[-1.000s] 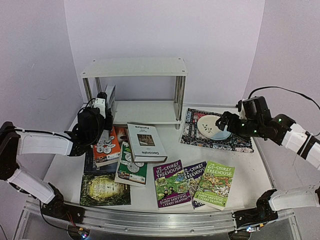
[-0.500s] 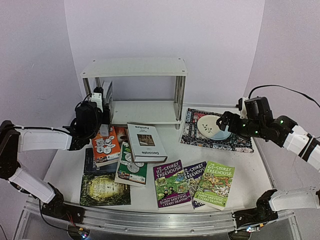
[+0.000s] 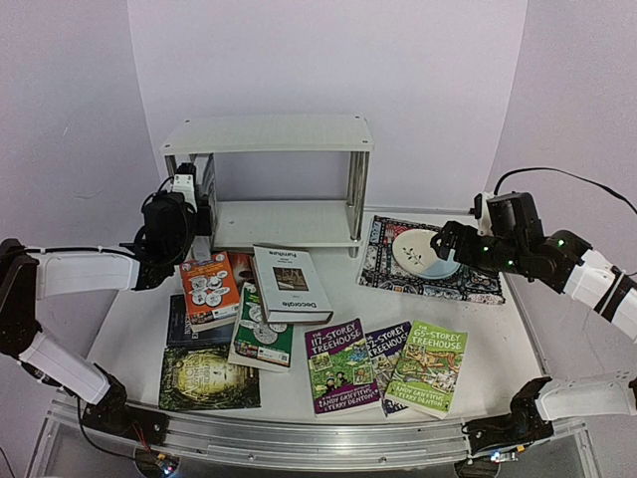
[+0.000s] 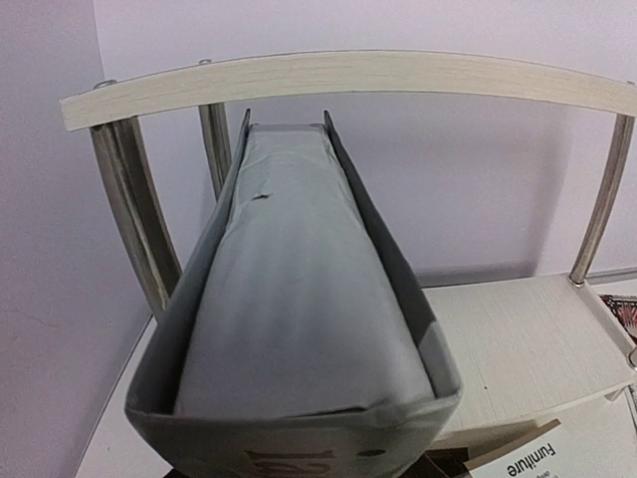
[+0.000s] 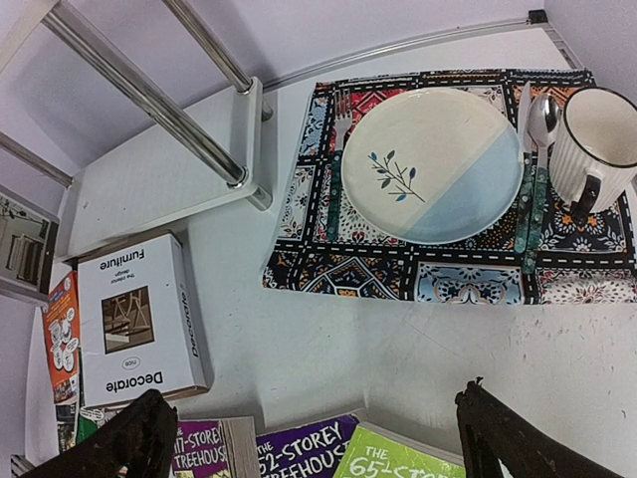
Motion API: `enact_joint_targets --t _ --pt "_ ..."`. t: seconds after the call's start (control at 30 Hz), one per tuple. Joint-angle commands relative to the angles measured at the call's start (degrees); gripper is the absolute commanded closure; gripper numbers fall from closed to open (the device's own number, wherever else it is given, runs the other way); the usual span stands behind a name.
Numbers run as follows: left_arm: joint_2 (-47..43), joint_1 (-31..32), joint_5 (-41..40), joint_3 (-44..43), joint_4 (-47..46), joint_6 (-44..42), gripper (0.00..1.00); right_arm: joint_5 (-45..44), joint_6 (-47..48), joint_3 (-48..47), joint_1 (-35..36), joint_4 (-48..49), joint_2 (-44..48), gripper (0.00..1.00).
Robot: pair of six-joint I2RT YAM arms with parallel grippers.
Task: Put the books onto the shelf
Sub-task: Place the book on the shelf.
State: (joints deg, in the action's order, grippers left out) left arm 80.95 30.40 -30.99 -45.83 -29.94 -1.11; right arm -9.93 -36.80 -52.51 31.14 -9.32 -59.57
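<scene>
My left gripper (image 3: 185,206) is shut on a thick white hardback book (image 4: 299,299), held upright on edge. It is at the left end of the white shelf (image 3: 289,221), between the chrome posts and under the top board (image 4: 398,75). The book hides the fingers in the left wrist view. More books lie flat on the table: a white "Decorate" hardback (image 3: 290,282), an orange one (image 3: 209,289), a green one (image 3: 264,337), a dark one (image 3: 207,376) and three Treehouse paperbacks (image 3: 341,365). My right gripper (image 5: 318,438) hangs open above the table, right of the shelf, holding nothing.
A patterned mat (image 3: 468,284) lies right of the shelf with a plate (image 5: 433,164), a spoon (image 5: 542,119) and a white cup (image 5: 597,149) on it. The shelf's lower board (image 4: 528,329) is bare to the right of the held book.
My left gripper has carried the white hardback up and back to the left, in between the shelf's left posts. The right arm has barely moved.
</scene>
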Motion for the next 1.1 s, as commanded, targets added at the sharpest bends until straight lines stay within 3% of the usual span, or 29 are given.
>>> enact_joint_targets --t 0.0,0.2,0.4,0.63,0.97,1.07 --pt "2.1 -3.5 4.3 -4.0 -2.1 3.9 0.91 -1.2 0.7 0.1 -0.3 1.0 -0.3 0.02" --pt "5.8 -7.9 10.3 -6.6 -2.2 8.2 0.91 -1.4 0.8 -0.2 -0.2 1.2 -0.6 0.02" --pt "10.3 -9.2 10.5 -10.3 -2.3 7.3 0.87 -1.4 0.9 -0.8 -0.3 1.3 -1.1 0.02" --pt "13.2 -10.2 12.1 -12.4 -2.2 5.7 0.67 -1.1 0.4 -0.6 -0.3 1.5 -1.6 0.02" --pt "10.0 -10.5 12.9 -9.1 -2.1 5.3 0.20 -1.3 0.3 -0.6 -0.3 1.5 -1.5 0.02" --pt "8.3 -10.5 13.6 -7.2 -2.1 5.8 0.12 -1.2 0.3 -0.8 -0.3 1.5 -1.6 0.02"
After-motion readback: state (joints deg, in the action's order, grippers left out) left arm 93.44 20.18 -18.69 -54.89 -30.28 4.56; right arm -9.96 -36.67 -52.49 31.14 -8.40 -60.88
